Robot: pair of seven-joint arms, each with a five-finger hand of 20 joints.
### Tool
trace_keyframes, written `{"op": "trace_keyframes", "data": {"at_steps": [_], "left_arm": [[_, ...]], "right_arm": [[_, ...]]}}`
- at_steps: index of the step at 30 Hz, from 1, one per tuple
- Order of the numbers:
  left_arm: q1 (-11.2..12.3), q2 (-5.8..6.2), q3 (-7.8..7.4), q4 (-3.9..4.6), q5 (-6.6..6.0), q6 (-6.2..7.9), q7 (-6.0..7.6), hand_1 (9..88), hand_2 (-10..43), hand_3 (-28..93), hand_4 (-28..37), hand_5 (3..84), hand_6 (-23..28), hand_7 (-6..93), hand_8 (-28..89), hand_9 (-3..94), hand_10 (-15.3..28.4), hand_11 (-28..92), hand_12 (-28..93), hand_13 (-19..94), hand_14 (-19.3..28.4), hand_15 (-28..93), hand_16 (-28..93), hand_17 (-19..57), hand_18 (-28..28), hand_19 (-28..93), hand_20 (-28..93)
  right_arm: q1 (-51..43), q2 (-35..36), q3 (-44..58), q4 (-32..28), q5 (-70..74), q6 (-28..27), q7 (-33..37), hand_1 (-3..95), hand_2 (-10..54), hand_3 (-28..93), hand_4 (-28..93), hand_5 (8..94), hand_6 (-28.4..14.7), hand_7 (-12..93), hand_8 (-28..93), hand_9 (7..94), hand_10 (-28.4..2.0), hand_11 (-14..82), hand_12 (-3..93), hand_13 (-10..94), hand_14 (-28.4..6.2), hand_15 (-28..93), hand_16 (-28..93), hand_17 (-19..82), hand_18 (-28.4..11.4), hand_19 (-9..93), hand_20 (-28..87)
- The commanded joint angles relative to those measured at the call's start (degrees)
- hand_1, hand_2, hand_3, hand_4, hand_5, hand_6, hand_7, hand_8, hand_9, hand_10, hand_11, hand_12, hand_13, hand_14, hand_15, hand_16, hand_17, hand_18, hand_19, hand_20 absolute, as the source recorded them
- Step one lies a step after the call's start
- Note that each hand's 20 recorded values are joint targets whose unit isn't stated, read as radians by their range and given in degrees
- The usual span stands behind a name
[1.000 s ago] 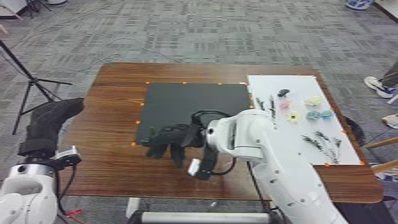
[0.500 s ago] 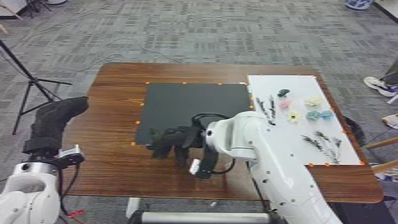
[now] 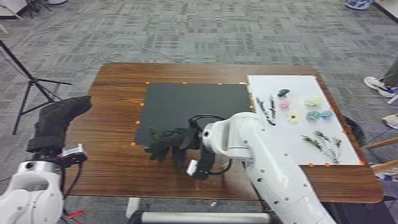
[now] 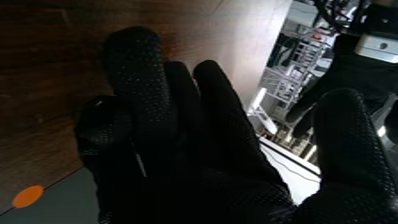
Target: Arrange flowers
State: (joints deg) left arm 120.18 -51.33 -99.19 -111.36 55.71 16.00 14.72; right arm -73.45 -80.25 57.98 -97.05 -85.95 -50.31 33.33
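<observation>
Because the thin green sprig [image 3: 155, 134] probably starts the layout at the black rectangular mat's [image 3: 194, 106] near-left corner, black-gloved right hand [image 3: 182, 139] is there, fingers extended, pinch unclear; black-gloved left hand [image 3: 64, 114] open, aside

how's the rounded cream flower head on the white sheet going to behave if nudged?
Cream flower head: probably light, being just a small bloom. Its compact, rounded outline suggests it could slide or roll a little on the flat white sheet. Pushed toward the robot, it may bump the pale blue flower heads lying close by.
</observation>
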Motion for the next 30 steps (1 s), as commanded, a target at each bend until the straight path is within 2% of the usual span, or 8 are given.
{"op": "trace_keyframes", "data": {"at_steps": [1, 9, 19, 26, 30], "left_arm": [[-0.55, -0.67, 0.42, 0.26, -0.39, -0.69, -0.08, 20.4, -0.1, 72, -23.3, 53.8, 2.3, 17.9, -7, 50.6, 13.4, 19, 13, 40, 17.3, 20, 1, 5.6, 12.7, 9, 18], [-0.93, -0.85, 0.86, 0.36, -0.3, -0.9, -0.11, 20.4, -0.2, 72, -23.4, 53.8, 2.4, 17.7, -7, 50.6, 13.4, 19, 13, 40, 17.4, 20, 1, 5.5, 12.8, 9, 18], [0.04, -1.04, 0.11, -0.14, -0.44, -0.68, -0.05, 20.2, -0.3, 72, -23.3, 53.9, 2.4, 17.7, -7, 50.6, 13.3, 19, 13, 39, 17.6, 21, 1, 5.4, 12.8, 9, 17], [-0.35, -1.15, 0.5, 0.04, -0.35, -0.95, -0.19, 20.2, -0.4, 72, -23.4, 53.8, 2.4, 17.8, -7, 50.6, 13.4, 20, 13, 39, 17.6, 21, 1, 5.4, 12.8, 9, 18], [-0.06, -1.21, 0.17, -0.07, -0.45, -1.0, -0.26, 20.2, -0.4, 72, -23.4, 53.8, 2.5, 17.6, -7, 50.6, 13.4, 19, 13, 39, 17.6, 21, 1, 5.4, 12.8, 9, 18]], "right_arm": [[0.71, -0.68, 0.03, 0.62, -0.77, 0.98, -0.74, 18.9, 16.1, 44, -11, 53.7, -9.7, 5, -7, 51.2, -17.8, 5.7, 7.3, 67, -20.8, 59, 26, 34, -28.4, 85, 51], [1.42, -1.42, 0.4, 1.54, -1.27, 0.45, -1.84, 18.5, 15.9, 45, -12, 52.7, -9.5, 5, -7, 49.9, -17.2, 5.4, 7.2, 66, -20.9, 59, 25, 33, -28.4, 84, 51], [1.01, 0.16, -0.06, 0.33, 0.08, -0.14, -0.21, 18.7, 15.8, 46, -12, 53.1, -9.4, 5, -7, 50.8, -17.4, 5.7, 7.4, 66, -20.9, 59, 25, 33, -28.4, 84, 51], [0.97, 0.67, 0.32, 0.7, 1.22, -0.3, 1.13, 19.2, 15.9, 45, -12, 53.5, -9.7, 5, -7, 51.7, -17.8, 6.0, 7.8, 66, -20.9, 60, 25, 33, -28.4, 84, 52], [1.0, 0.9, 0.63, 0.99, 1.23, -0.49, 1.39, 19.4, 15.9, 45, -12, 53.7, -9.6, 5, -7, 52.4, -17.8, 6.1, 8.1, 66, -20.8, 60, 25, 33, -28.4, 85, 52]]}}
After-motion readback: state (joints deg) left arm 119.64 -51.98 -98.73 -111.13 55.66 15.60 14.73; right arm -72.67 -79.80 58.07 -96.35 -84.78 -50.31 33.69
